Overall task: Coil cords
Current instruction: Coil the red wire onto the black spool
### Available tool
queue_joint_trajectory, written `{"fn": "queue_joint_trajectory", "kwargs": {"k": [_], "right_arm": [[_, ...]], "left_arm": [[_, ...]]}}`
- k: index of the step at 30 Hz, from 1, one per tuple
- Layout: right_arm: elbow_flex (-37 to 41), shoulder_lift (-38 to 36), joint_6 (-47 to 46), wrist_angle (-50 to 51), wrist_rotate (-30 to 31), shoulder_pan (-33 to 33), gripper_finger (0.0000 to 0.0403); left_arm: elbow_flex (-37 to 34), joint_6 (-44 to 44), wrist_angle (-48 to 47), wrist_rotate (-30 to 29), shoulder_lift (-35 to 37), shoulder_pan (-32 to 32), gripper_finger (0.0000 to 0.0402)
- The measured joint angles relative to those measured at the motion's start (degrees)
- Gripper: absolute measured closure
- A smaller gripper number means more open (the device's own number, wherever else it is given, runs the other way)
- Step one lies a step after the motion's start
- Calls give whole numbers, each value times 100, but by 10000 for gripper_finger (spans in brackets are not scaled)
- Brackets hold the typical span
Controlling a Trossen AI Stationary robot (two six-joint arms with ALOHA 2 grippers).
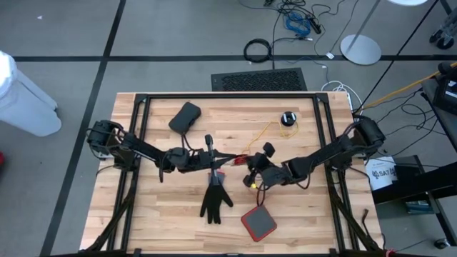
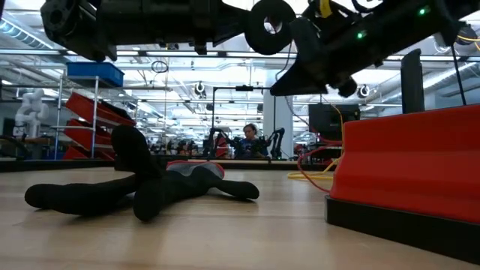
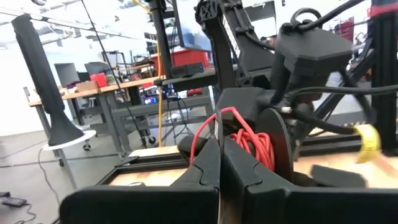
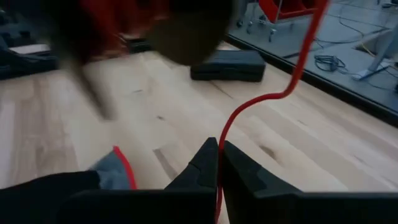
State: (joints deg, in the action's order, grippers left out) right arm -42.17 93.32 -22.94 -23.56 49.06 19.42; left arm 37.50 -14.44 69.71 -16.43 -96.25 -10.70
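Over the middle of the wooden table (image 1: 164, 214), the left gripper (image 3: 219, 163) and right gripper (image 4: 217, 165) meet, each with fingers pinched shut on a thin red cord (image 4: 261, 102) partly wound into a red coil (image 3: 252, 142). A yellow cord (image 1: 268, 132) runs toward 1 o'clock to a black puck (image 1: 288, 118). A black glove (image 1: 214, 198) lies at 6 o'clock of the left gripper, a red-and-grey square pad (image 1: 258, 223) at 5 o'clock

Red cord (image 4: 261, 102): we lose it off the right wrist view's top edge.
Dark blurred shape (image 4: 186, 31): we can't tell what it is.
Red box (image 2: 409, 161): cut off at the low view's right edge.
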Motion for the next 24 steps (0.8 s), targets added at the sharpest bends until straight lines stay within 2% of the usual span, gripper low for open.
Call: {"fn": "queue_joint_trajectory", "kwargs": {"k": [5, 13, 24], "right_arm": [[-4, 322, 2, -587, -13, 7, 403], [-10, 406, 58, -1143, -171, 17, 403], [-757, 788, 397, -1125, -511, 56, 403]], "left_arm": [[0, -266, -227, -175, 0, 13, 401], [2, -415, -318, -332, -42, 22, 401], [11, -611, -352, -549, -70, 28, 401]]}}
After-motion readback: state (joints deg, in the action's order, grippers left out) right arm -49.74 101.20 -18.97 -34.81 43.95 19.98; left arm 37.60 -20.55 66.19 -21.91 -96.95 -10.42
